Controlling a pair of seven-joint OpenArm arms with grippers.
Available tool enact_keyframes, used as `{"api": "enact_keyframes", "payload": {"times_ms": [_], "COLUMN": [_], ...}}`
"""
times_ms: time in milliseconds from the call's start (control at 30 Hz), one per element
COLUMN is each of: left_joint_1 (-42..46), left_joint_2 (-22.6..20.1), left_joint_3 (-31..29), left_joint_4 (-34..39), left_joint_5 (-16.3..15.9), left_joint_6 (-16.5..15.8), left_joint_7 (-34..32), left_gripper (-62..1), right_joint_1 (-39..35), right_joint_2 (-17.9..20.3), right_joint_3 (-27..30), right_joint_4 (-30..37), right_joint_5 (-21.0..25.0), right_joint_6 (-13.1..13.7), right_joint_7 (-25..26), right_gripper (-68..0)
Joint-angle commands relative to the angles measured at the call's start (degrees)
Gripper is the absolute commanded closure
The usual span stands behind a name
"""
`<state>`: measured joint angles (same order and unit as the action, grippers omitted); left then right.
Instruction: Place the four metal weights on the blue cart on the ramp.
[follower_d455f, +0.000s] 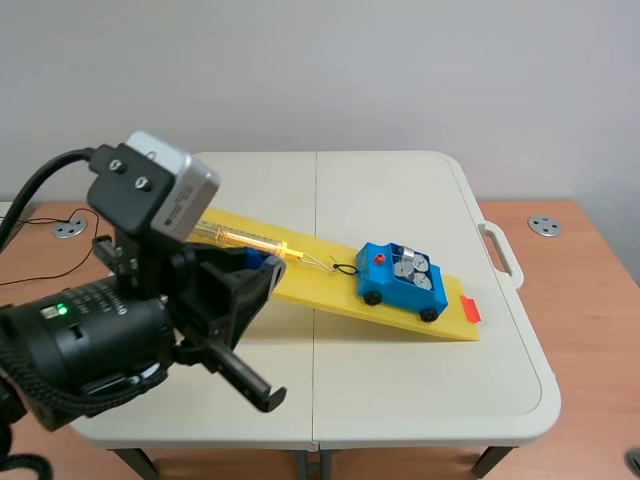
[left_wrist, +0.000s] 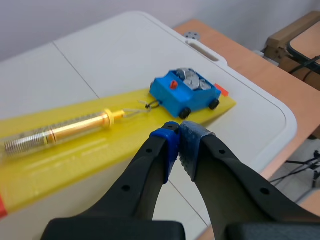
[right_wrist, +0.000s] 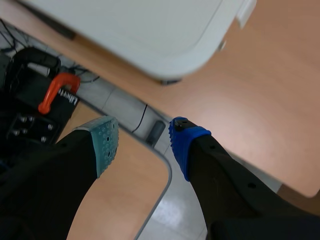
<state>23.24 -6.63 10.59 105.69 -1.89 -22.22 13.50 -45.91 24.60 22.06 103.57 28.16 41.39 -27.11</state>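
As metal weights (follower_d455f: 412, 266) fill the blue cart (follower_d455f: 398, 284) near the ramp's (follower_d455f: 320, 290) right end, left pincer (left_wrist: 178, 132) closed, empty — right pincer (right_wrist: 144, 139) partly open.

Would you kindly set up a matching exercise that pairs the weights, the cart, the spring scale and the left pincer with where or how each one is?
Things:
1. weights
2. cart
3. spring scale
4. left pincer

Places or states:
A. shut on nothing
B. lying along the ramp, its hook toward the cart
C. loaded in the cart
D. standing on the ramp near its orange-marked end

Pairs: 1-C, 2-D, 3-B, 4-A
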Motion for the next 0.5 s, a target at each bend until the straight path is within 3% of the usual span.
{"api": "enact_keyframes", "payload": {"times_ms": [0,233,467], "left_joint_1": [-2.9,-8.3,-13.7], "left_joint_2": [1.4,3.3,4.7], "left_joint_3": [0.6,2.3,2.4], "left_joint_4": [4.2,-0.9,-7.8], "left_joint_5": [1.2,6.4,10.7], "left_joint_6": [4.0,10.6,15.4], "left_joint_7": [-5.9,-5.9,-5.9], "left_gripper": [-2.6,-2.6,-2.6], "right_joint_1": [-3.1,-12.4,-15.5], "right_joint_2": [2.7,2.4,0.1], "right_joint_3": [3.0,6.1,8.9], "right_joint_4": [5.5,5.5,5.5], "right_joint_5": [5.5,5.5,5.5], "right_joint_6": [1.3,1.3,1.3], "right_joint_7": [5.5,5.4,5.0], "right_gripper": [-25.0,-25.0,-25.0]}}
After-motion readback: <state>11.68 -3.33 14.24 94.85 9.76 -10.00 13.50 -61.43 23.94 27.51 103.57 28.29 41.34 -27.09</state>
